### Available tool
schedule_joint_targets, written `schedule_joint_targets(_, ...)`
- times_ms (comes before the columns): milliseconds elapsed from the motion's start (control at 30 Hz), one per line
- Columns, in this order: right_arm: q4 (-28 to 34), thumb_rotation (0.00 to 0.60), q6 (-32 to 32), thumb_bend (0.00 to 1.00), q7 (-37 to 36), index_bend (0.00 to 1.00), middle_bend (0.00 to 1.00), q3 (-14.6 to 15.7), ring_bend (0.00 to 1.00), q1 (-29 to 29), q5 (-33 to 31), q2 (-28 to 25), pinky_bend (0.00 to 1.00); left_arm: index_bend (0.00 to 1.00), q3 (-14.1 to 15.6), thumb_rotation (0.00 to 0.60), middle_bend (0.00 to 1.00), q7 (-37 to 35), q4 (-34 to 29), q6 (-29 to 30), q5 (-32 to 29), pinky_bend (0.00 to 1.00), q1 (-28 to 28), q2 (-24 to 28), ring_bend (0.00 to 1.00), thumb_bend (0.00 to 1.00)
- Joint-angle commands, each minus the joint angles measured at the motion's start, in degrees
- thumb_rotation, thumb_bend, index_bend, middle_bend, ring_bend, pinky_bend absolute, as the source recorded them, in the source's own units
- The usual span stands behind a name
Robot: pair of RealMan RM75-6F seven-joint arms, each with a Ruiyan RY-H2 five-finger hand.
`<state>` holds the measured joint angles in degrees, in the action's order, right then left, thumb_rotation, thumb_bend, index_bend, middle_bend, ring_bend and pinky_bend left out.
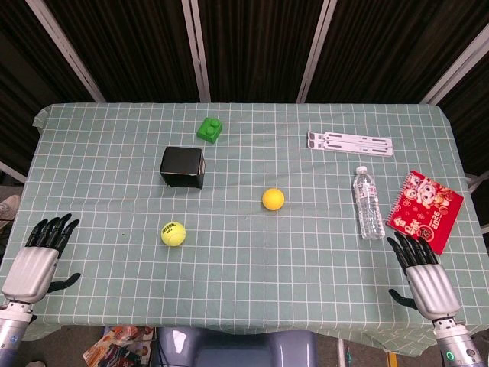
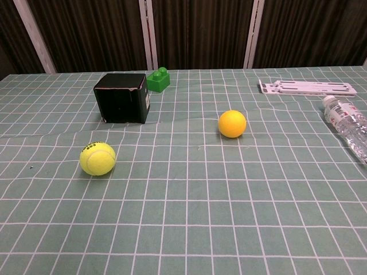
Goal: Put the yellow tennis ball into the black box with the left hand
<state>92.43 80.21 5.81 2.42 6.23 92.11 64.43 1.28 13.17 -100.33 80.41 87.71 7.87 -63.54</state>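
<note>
Raised above the near left edge of the surface [image 1: 114, 130], the left hand [image 1: 34, 264] lies palm-down with its fingers [image 1: 55, 229] apart and extended, holding nothing. Right hand [image 1: 424, 275] mirrors it at the near right edge, fingers spread, also empty. Neither hand appears in the chest view.

Yellow tennis ball [image 1: 173, 233] sits loose on the checked cloth, near the left hand's side of the layout and apart from everything else; chest view shows it free all round [image 2: 97, 158]. Black box [image 1: 182, 167] stands farther back, just beyond the ball, and looks upright; I cannot tell from either view whether its top is open.

Distractors: an orange ball [image 1: 273, 199] toward the middle, similar in size, so colour is what separates it from the target. Green block [image 1: 209, 129] behind the box. Water bottle [image 1: 369, 203] lying on its side, a red notebook [image 1: 426, 211] and a white folding stand [image 1: 350, 142] occupy the right side, well apart from the work.

Judgement: task not yet begun. Ball lies between left hand and box, which suits a forward reach then a short carry back. A round ball may roll if nudged before the fingers enclose it.
</note>
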Motion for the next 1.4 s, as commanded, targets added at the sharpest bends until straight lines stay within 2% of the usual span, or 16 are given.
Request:
schedule_joint_targets(33, 0.2, 0.6, 0.1, 0.21, -0.1, 0.0, 0.0, 0.1, 0.0, -0.1, 0.2, -0.1, 0.0, 0.0, 0.1, 0.6, 0.0, 0.0, -0.1, -0.5, -0.2, 0.02, 0.1, -0.1, 0.0, 0.11)
schedule_joint_targets(167, 0.5, 0.6, 0.2, 0.21, -0.7, 0.0, 0.0, 0.4, 0.0, -0.3, 0.4, -0.7, 0.0, 0.0, 0.0, 0.6, 0.01, 0.0, 0.2, -1.4, 0.8, 0.03, 1.1, -1.0, 0.0, 0.11)
schedule_joint_targets(200, 0.7, 0.6, 0.4, 0.21, -1.1, 0.0, 0.0, 0.4, 0.0, -0.4, 0.4, -1.0, 0.0, 0.01, 0.0, 0.6, 0.06, -0.4, 0.6, -1.6, 1.7, 0.07, 1.5, -1.8, 0.03, 0.12)
schedule_joint_targets(233, 0.9, 0.6, 0.7, 0.21, -1.6, 0.0, 0.0, 0.3, 0.0, -0.5, 0.6, -1.2, 0.0, 0.04, -0.2, 0.6, 0.14, -0.4, 1.2, -1.4, 2.5, 0.15, 1.8, -2.8, 0.09, 0.12)
schedule_joint_targets(267, 1.0, 0.6, 0.9, 0.21, -1.8, 0.0, 0.0, 0.4, 0.0, -0.5, 0.7, -1.3, 0.0, 0.12, -0.6, 0.6, 0.27, -0.1, 2.0, -1.1, 3.3, 0.3, 2.2, -4.1, 0.19, 0.12)
schedule_joint_targets(300, 1.1, 0.6, 1.1, 0.21, -2.0, 0.0, 0.0, 0.4, 0.0, -0.5, 1.0, -1.4, 0.0, 0.24, -1.2, 0.6, 0.42, 0.2, 3.1, -0.7, 3.9, 0.5, 2.7, -5.6, 0.33, 0.14)
schedule_joint_targets(367, 1.0, 0.6, 0.7, 0.21, -2.4, 0.0, 0.0, 0.7, 0.0, -0.4, 1.3, -1.6, 0.0, 0.38, -2.0, 0.6, 0.58, 0.5, 4.8, -1.1, 5.1, 0.69, 4.0, -8.7, 0.49, 0.19)
schedule_joint_targets(433, 1.0, 0.6, 0.0, 0.21, -3.1, 0.0, 0.0, 0.8, 0.0, -0.1, 1.2, -1.7, 0.0, 0.48, -2.5, 0.6, 0.67, 1.0, 5.6, -1.6, 6.0, 0.78, 5.1, -10.5, 0.58, 0.23)
schedule_joint_targets(500, 0.6, 0.6, -1.0, 0.21, -3.7, 0.0, 0.0, 0.8, 0.0, 0.3, 0.9, -1.6, 0.0, 0.51, -2.4, 0.6, 0.7, 1.7, 5.0, -3.2, 7.2, 0.8, 6.6, -11.4, 0.6, 0.26)
schedule_joint_targets(600, 0.1, 0.6, -1.8, 0.21, -4.6, 0.0, 0.0, 0.6, 0.0, 0.7, 0.3, -1.8, 0.0, 0.51, -2.0, 0.6, 0.68, 4.1, 3.3, -6.7, 7.8, 0.8, 8.7, -11.7, 0.6, 0.26)
schedule_joint_targets(867, 0.1, 0.6, -0.8, 0.21, -6.9, 0.0, 0.0, 0.5, 0.0, 0.4, 0.7, -2.7, 0.0, 0.5, -1.6, 0.6, 0.68, 9.8, 0.8, -17.6, 1.4, 0.79, 13.0, -13.9, 0.6, 0.26)
schedule_joint_targets(1400, -0.1, 0.6, 0.4, 0.21, -9.2, 0.0, 0.0, 0.6, 0.0, 0.1, 1.3, -3.9, 0.0, 0.5, -3.3, 0.6, 0.67, 13.9, 5.1, -24.1, -5.9, 0.78, 18.0, -20.8, 0.6, 0.26)
